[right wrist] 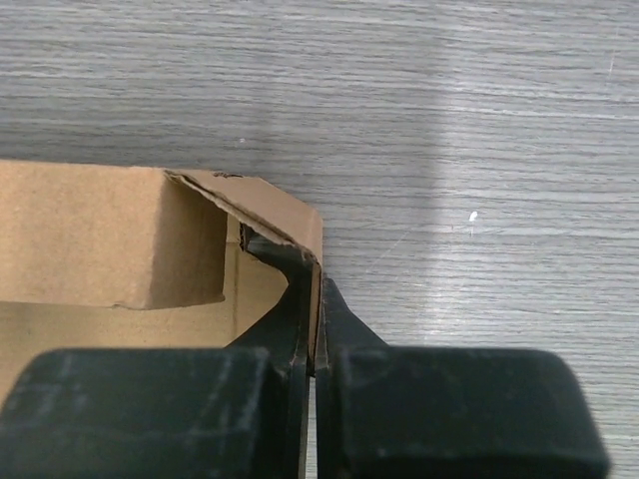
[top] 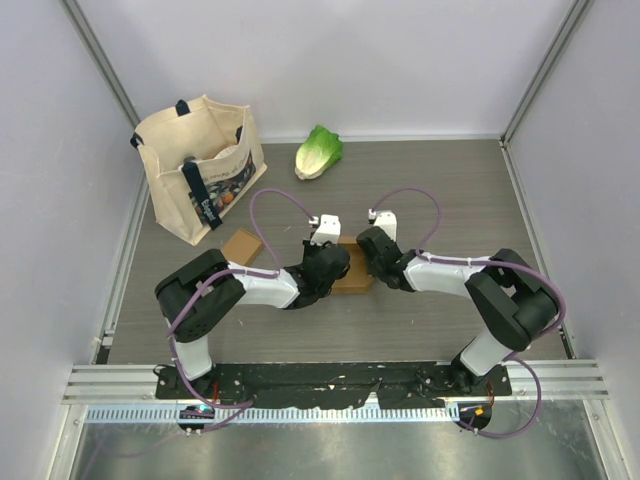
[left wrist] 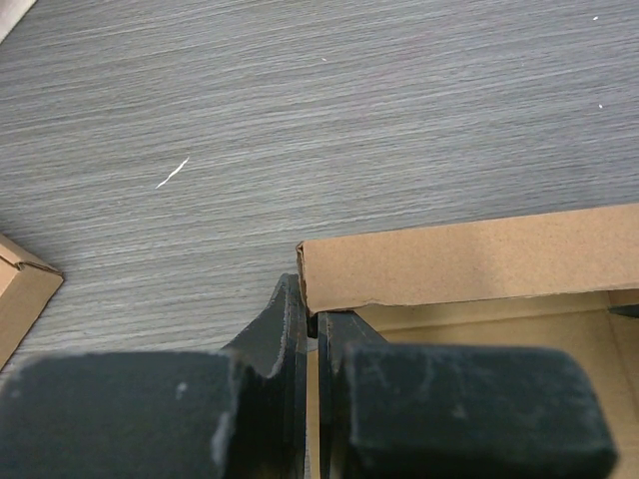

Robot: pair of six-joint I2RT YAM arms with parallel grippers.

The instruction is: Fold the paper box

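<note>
**Grey wood-grain tabletop** (top: 450,200): it is bounded by pale walls on three sides. Both arms are extended inward across it toward the centre.

**Cream canvas tote bag with navy handles** (top: 200,170): it is stood upright at the far left of the tabletop with its mouth open. Contents are seen inside but cannot be identified.

**Brown cardboard paper box** (top: 352,278): it is located at the centre of the tabletop, between the two wrists, and is largely covered by them in the overhead view. It is partly erected. In the left wrist view one long wall is seen raised, with the box floor visible behind it. In the right wrist view a raised wall and an angled corner flap are seen.

**Green and white leafy lettuce head** (top: 318,152): it is laid on its side near the far edge, to the right of the tote bag and well apart from the box.

**Small brown cardboard piece** (top: 242,245): it is laid near the base of the bag, to the left of the box and not touching it.

**Left gripper** (left wrist: 312,319): it is clenched on a side wall of the box, at the corner where that wall meets the long raised wall. A thin cardboard edge is pinched between the black fingers.

**Right gripper** (right wrist: 318,299): it is clenched on the side wall at the opposite end. The cardboard is sandwiched between the fingers just below the angled flap.
</note>
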